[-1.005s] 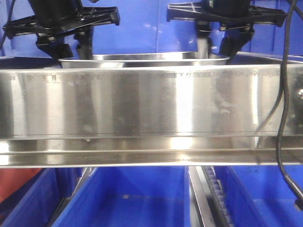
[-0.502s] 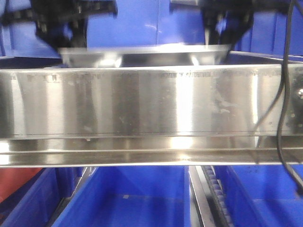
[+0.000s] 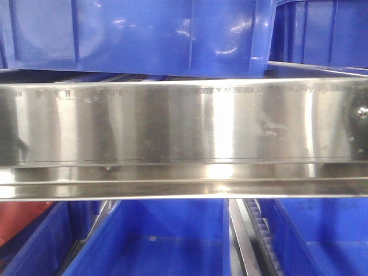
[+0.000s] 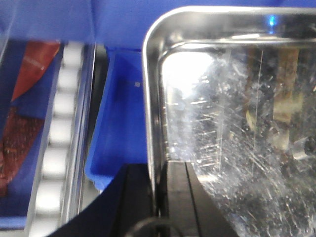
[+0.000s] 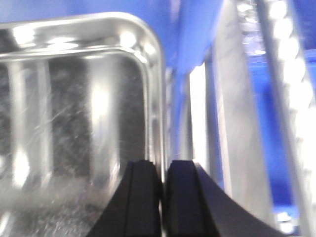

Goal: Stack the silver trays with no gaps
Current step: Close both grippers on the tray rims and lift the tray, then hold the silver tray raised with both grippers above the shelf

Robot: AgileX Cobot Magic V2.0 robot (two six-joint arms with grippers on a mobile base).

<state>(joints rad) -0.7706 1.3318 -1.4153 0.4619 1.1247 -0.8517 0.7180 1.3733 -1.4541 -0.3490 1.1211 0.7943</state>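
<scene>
One silver tray (image 4: 237, 123) shows in both wrist views, held up over the blue bins. My left gripper (image 4: 158, 168) is shut on its left rim, one finger outside the wall and one inside. The same silver tray (image 5: 74, 98) fills the left of the right wrist view. There my right gripper (image 5: 162, 165) is shut on the right rim, its jaws pinched on the thin wall. No tray and no gripper appear in the front view, and I see no second tray.
A wide brushed-steel shelf rail (image 3: 184, 121) crosses the front view. Blue bins stand behind it (image 3: 144, 34) and below it (image 3: 167, 241). A white roller track (image 4: 57, 128) and a blue bin (image 4: 123, 113) lie under the tray's left side. Another roller track (image 5: 291, 74) runs on the right.
In the front view the tray and both grippers rose from just above the rail and have left the frame. The black cable at the right is gone too.
</scene>
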